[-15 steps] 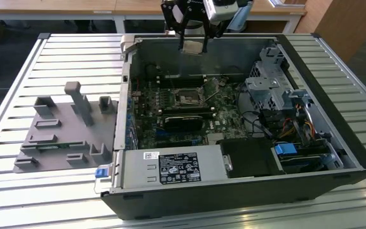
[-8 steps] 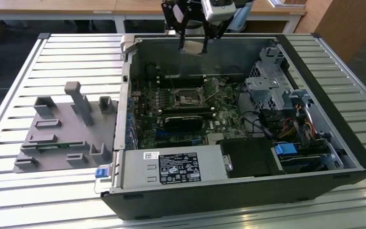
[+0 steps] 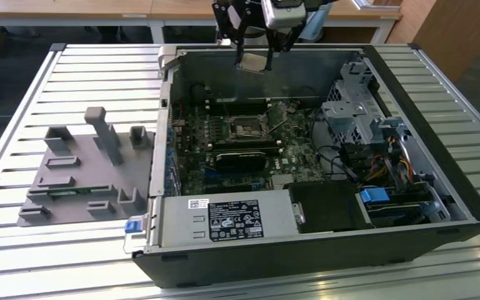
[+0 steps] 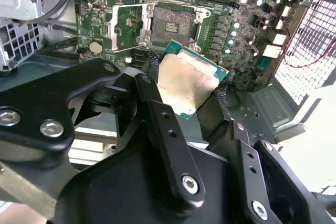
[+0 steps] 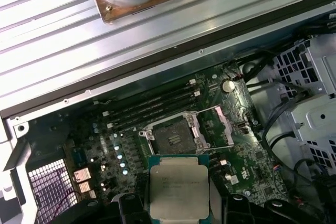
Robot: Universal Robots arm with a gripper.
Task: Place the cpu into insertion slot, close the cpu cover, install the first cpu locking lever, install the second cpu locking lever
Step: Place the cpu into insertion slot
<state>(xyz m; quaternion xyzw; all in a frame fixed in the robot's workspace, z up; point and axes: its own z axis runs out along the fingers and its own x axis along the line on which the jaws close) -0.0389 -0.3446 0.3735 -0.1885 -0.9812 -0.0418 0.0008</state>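
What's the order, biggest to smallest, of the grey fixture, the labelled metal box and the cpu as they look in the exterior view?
1. grey fixture
2. labelled metal box, clearly less area than the fixture
3. cpu, by far the smallest; it is held aloft, so distance may skew its look, but not the order.

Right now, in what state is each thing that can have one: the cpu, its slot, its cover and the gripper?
cpu, held by the gripper, off the board, not yet seated.
insertion slot, empty and uncovered.
cpu cover, swung open beside the slot.
gripper, shut on the cpu.
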